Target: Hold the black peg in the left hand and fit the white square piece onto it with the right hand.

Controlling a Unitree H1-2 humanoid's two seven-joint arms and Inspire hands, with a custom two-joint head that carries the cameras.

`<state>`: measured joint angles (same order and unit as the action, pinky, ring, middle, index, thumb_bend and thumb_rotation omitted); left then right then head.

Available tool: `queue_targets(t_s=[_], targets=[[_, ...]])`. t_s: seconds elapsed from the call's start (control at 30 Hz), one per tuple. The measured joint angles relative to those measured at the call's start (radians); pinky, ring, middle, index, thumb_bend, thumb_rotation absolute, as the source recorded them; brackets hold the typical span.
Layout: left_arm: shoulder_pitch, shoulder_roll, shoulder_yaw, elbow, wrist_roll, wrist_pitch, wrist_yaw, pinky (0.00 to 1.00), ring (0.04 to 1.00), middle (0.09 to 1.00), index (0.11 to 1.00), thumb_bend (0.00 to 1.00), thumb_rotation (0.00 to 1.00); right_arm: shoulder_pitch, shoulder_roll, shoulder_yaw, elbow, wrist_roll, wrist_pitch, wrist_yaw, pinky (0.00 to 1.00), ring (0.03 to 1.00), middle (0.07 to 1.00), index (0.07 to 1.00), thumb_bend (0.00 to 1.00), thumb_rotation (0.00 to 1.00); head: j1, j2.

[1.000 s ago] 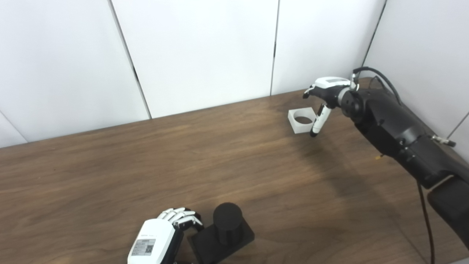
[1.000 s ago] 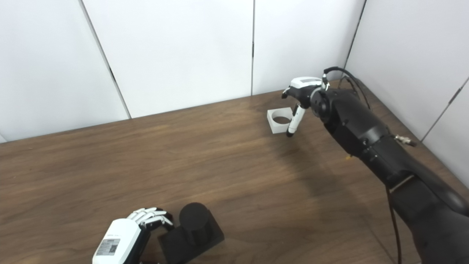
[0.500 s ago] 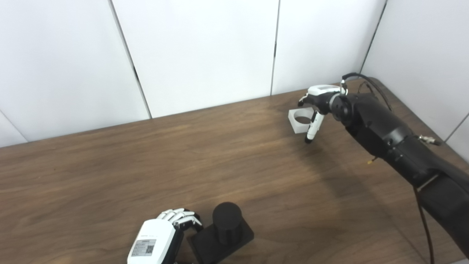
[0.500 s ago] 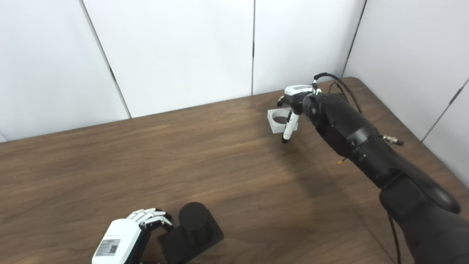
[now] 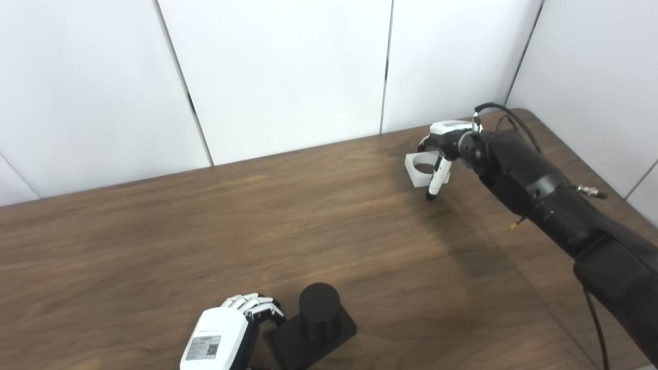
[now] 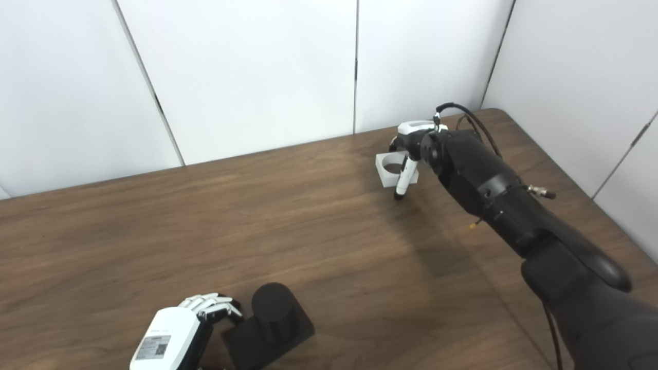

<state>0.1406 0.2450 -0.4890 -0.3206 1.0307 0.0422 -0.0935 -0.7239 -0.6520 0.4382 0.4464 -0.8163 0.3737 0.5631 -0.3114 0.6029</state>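
The black peg [image 5: 318, 307] stands upright on its square black base [image 5: 334, 334] at the table's near edge. My left hand [image 5: 226, 336] lies at the base's left side, its fingers [image 5: 253, 303] curled against the base edge; the thumb is hidden. The white square piece [image 5: 420, 169], with a round hole, lies on the table at the far right. My right hand [image 5: 446, 137] hangs over it, apart and empty. Its thumb [image 5: 435, 181] points down at the piece's near right corner and its fingers reach past the far side. The piece also shows in the right eye view [image 6: 388, 169].
The brown wooden table [image 5: 205, 236] ends at white wall panels [image 5: 282, 72] at the back and right. My black right arm [image 5: 545, 200] crosses the table's right part, with a cable [image 5: 493, 108] looped at the wrist.
My right hand has moved left and down over the white piece, so the thumb now stands at its near right corner. The piece, peg and left hand have stayed put.
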Motion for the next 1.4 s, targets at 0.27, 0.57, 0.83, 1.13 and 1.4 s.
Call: queue_targets(t_s=[0.27, 0.57, 0.83, 1.13, 1.4], targets=[[0.003, -0.005, -0.001, -0.003, 0.004, 0.003, -0.003, 0.8, 0.788, 0.727, 0.487, 0.52, 0.05, 0.0, -0.003, -0.007, 0.0, 0.0, -0.054, -0.037, 0.9, 0.967, 0.89, 0.547, 0.63, 0.15, 0.005, 0.005], [0.003, -0.006, 0.0, -0.005, 0.004, 0.005, -0.007, 0.8, 0.788, 0.729, 0.486, 0.52, 0.05, 0.041, -0.005, -0.044, -0.011, 0.026, -0.112, -0.099, 0.85, 0.889, 0.805, 0.485, 0.52, 0.13, 0.003, 0.008], [0.001, -0.008, 0.002, -0.005, 0.004, 0.007, -0.008, 0.79, 0.786, 0.728, 0.486, 0.52, 0.05, 0.059, -0.003, -0.06, -0.012, 0.026, -0.125, -0.144, 0.84, 0.879, 0.79, 0.485, 0.52, 0.12, 0.012, 0.008], [-0.012, -0.016, -0.005, 0.002, 0.014, 0.012, -0.015, 0.8, 0.785, 0.728, 0.486, 0.52, 0.05, 0.101, -0.038, -0.045, -0.121, 0.017, -0.157, -0.121, 0.86, 0.886, 0.77, 0.485, 0.52, 0.13, 0.029, 0.009], [-0.031, -0.033, -0.007, 0.037, 0.018, 0.003, 0.001, 0.81, 0.795, 0.734, 0.487, 0.52, 0.05, 0.127, -0.115, -0.063, -0.595, 0.031, -0.205, 0.085, 0.91, 0.883, 0.767, 0.484, 0.52, 0.13, 0.049, 0.023]])
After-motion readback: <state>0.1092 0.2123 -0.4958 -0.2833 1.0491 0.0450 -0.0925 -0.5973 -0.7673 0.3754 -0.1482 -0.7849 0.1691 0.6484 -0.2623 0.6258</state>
